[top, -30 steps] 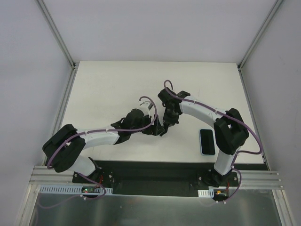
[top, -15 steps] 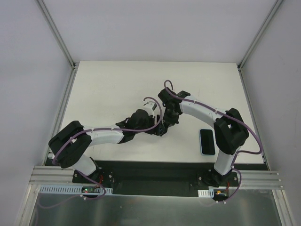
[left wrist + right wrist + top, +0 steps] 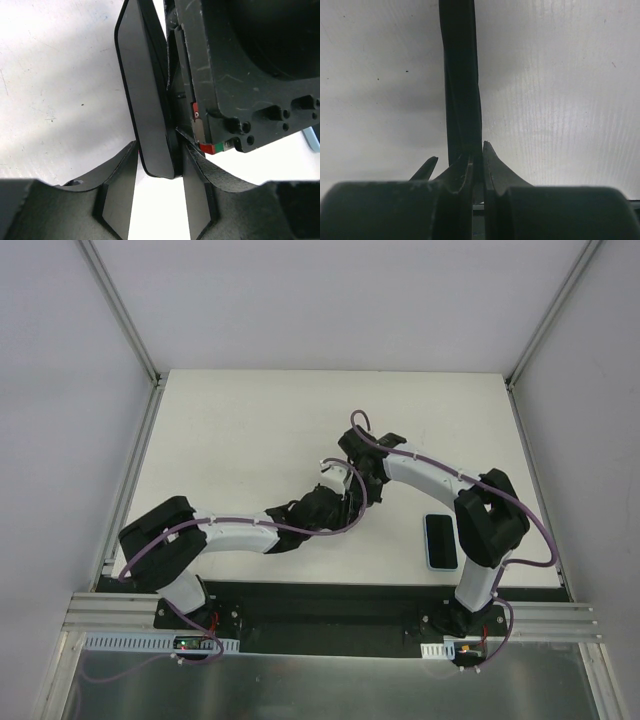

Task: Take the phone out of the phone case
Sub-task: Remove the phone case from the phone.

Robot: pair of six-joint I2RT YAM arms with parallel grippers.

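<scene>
The phone (image 3: 145,100) held edge-up: right gripper (image 3: 477,150) clamped on one edge, left gripper (image 3: 159,150) seemingly pinching its end, likely a handover, another phone lying apart

On the white desk (image 3: 230,440) we see another phone lying flat at the near right, dark inside its pale blue rim.
</scene>
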